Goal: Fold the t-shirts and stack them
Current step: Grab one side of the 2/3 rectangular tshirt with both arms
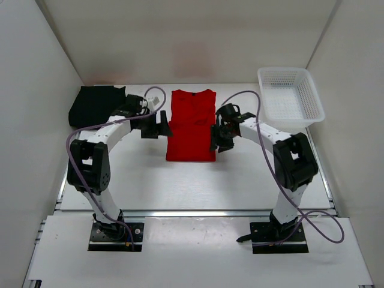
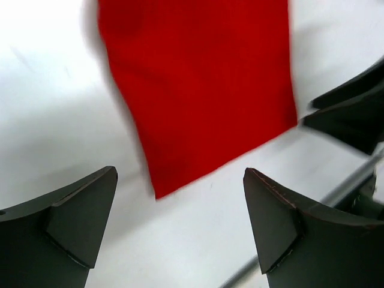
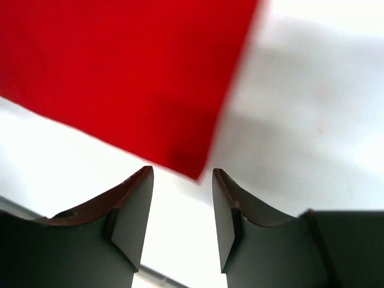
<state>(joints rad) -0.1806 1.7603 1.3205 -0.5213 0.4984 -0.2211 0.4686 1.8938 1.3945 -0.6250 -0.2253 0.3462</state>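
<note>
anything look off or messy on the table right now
Nothing looks spilled or damaged. The red t-shirt lies folded flat in the middle. The only loose end is the black t-shirt, which sits apart in the far left corner, not stacked with the red one.

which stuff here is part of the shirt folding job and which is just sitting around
Part of the job:
- red t-shirt, lying flat in the centre, sides folded in
- black t-shirt, bunched at the far left

Just lying about:
- white mesh basket, at the far right, apart from both shirts
</note>
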